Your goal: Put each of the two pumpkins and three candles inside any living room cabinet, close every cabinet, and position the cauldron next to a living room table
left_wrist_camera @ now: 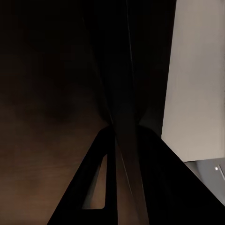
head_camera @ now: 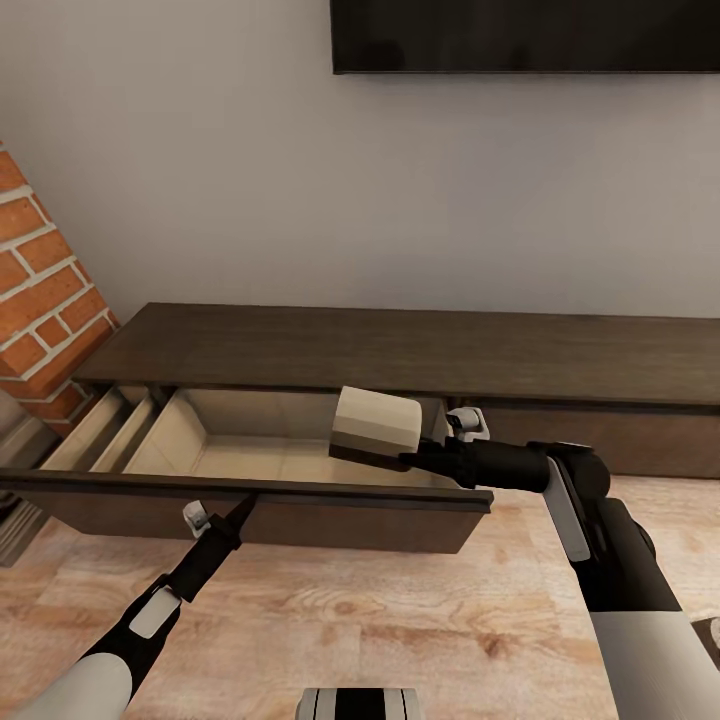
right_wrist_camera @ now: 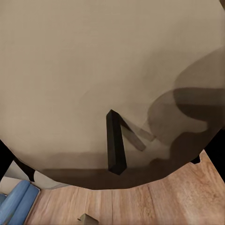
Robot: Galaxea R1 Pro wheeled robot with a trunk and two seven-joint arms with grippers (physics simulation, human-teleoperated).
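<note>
Right claw (head_camera: 408,458) clamps the stubby tan-beige candle (head_camera: 375,426), lying sideways, directly above the pulled-out pale-wood drawer (head_camera: 240,450); left claw (head_camera: 243,512), closed, touches its dark front.

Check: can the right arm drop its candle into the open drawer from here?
Probably yes. The right gripper holds the candle above the open drawer of the cabinet; nothing blocks the way down.

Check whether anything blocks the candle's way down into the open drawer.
Nothing visible does. The right gripper holds the candle over the open drawer of the cabinet, and the pale drawer floor below looks bare.
</note>
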